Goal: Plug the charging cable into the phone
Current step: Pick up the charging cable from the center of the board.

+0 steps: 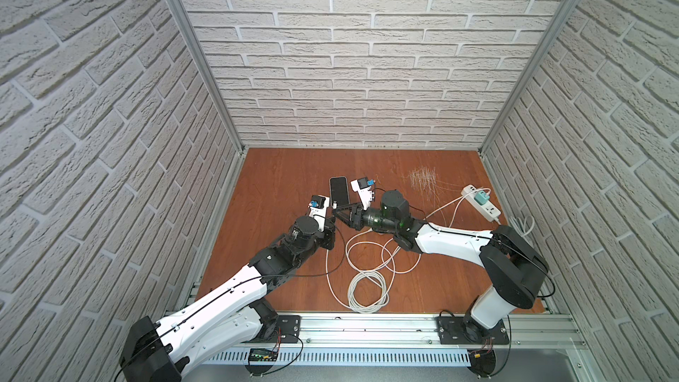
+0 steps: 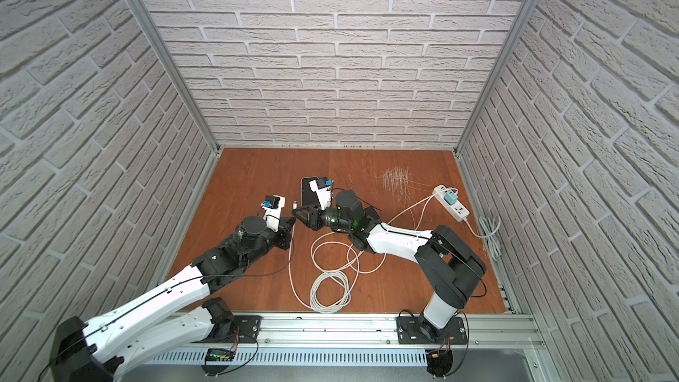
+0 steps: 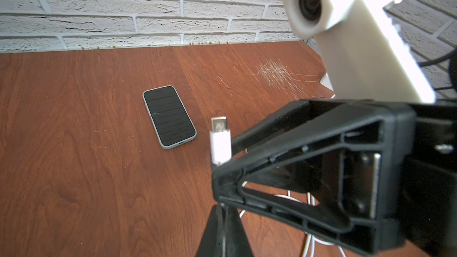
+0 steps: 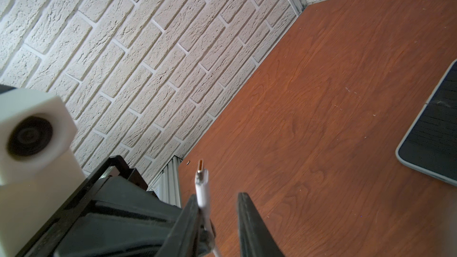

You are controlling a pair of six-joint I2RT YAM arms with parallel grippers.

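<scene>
The phone (image 1: 339, 191) (image 3: 169, 117) lies face up on the wooden table, its dark screen showing; in the right wrist view only its corner (image 4: 435, 132) appears. The white charging cable (image 1: 367, 284) lies coiled in front of it. My left gripper (image 3: 223, 218) (image 1: 331, 219) is shut on the cable just below its plug (image 3: 220, 142) (image 4: 202, 186), which stands up off the table near the phone's lower end. My right gripper (image 4: 217, 196) (image 1: 336, 210) is open around the plug: one finger touches it, the other stands apart.
A white power strip (image 1: 481, 204) with a teal charger (image 1: 479, 199) lies at the right side of the table, feeding the cable. Cable loops spread beneath the right forearm. Brick walls close in three sides. A scratched patch (image 1: 422, 178) marks the table's far right.
</scene>
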